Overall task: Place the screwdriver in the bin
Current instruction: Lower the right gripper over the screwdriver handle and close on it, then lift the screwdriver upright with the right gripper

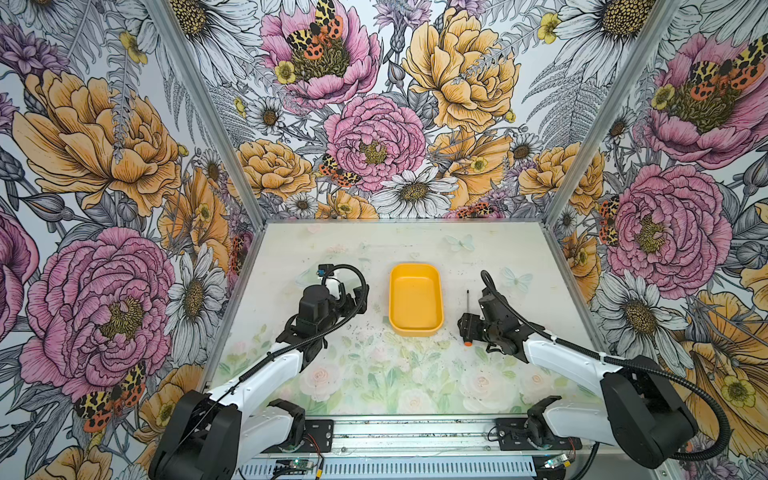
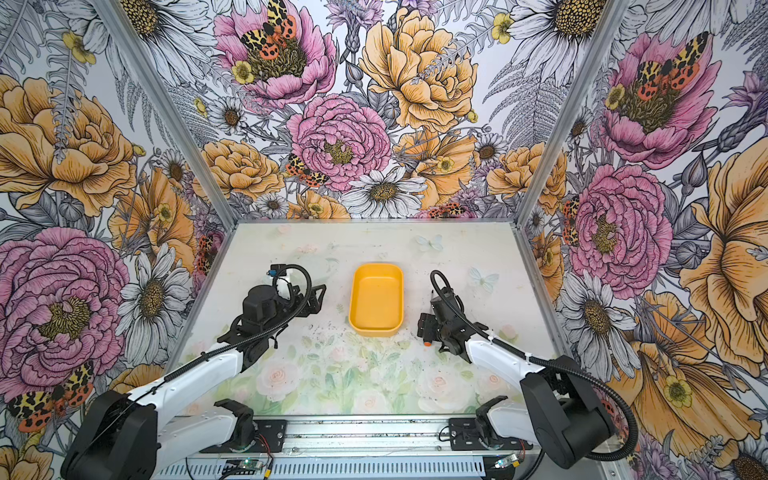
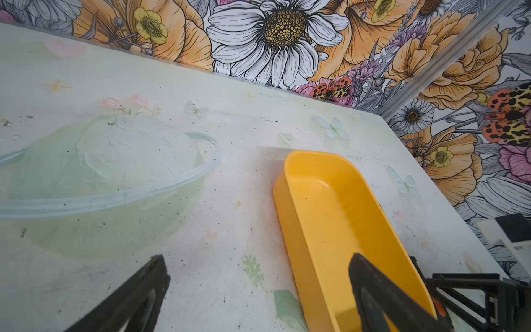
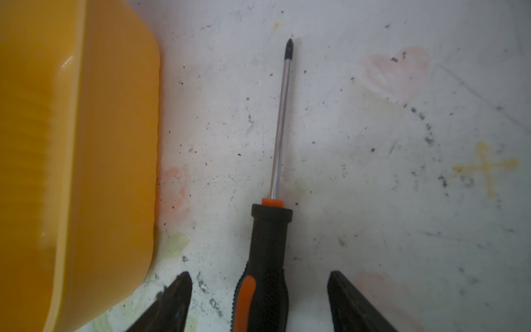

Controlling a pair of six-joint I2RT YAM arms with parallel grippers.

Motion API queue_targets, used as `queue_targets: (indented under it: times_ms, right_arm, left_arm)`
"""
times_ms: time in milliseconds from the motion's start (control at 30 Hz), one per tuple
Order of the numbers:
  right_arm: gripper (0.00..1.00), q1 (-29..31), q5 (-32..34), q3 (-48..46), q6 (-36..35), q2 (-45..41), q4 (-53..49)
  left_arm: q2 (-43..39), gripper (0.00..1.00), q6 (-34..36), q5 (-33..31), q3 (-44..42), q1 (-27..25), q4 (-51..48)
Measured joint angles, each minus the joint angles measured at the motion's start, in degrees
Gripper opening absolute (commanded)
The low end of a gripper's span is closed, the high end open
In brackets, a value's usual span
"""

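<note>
The screwdriver lies flat on the table just right of the bin, with its black-and-orange handle toward the front; its orange end shows in both top views. The bin is a shallow yellow-orange tray at mid-table, and nothing lies in it. My right gripper is low over the handle and open, one finger on each side with gaps. My left gripper is open and holds nothing, left of the bin.
The table has a pale floral print with dark specks. Flowered walls close in the back and both sides. A metal rail with both arm bases runs along the front edge.
</note>
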Motion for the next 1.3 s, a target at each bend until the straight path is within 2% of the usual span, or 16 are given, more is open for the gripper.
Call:
queue_targets:
  times_ms: [233, 633, 800, 933, 1067, 1300]
  right_arm:
    - [0.68, 2.4, 1.2, 0.7, 0.5, 1.9, -1.0]
    - [0.49, 4.2, 4.0, 3.0, 0.7, 5.9, -2.0]
    - [0.35, 4.3, 4.9, 3.6, 0.5, 6.7, -2.4]
    - [0.21, 4.3, 5.2, 3.7, 0.7, 6.8, -2.6]
    - [0.0, 4.3, 5.2, 3.8, 0.6, 6.8, -2.8]
    - [0.0, 4.3, 4.8, 3.8, 0.6, 6.6, -3.1]
  left_arm:
    - [-0.3, 0.99, 0.0, -0.5, 0.0, -0.3, -2.4]
    - [-1.1, 0.99, 0.0, -0.9, 0.0, -0.3, -4.1]
    - [-1.1, 0.99, 0.0, -0.8, 0.0, -0.3, -4.5]
    - [-0.5, 0.99, 0.0, -0.8, 0.2, -0.3, -5.1]
    - [0.2, 0.99, 0.0, -0.8, 0.4, -0.3, -5.4]
    - [0.9, 0.99, 0.0, -0.5, 1.3, -0.3, -5.6]
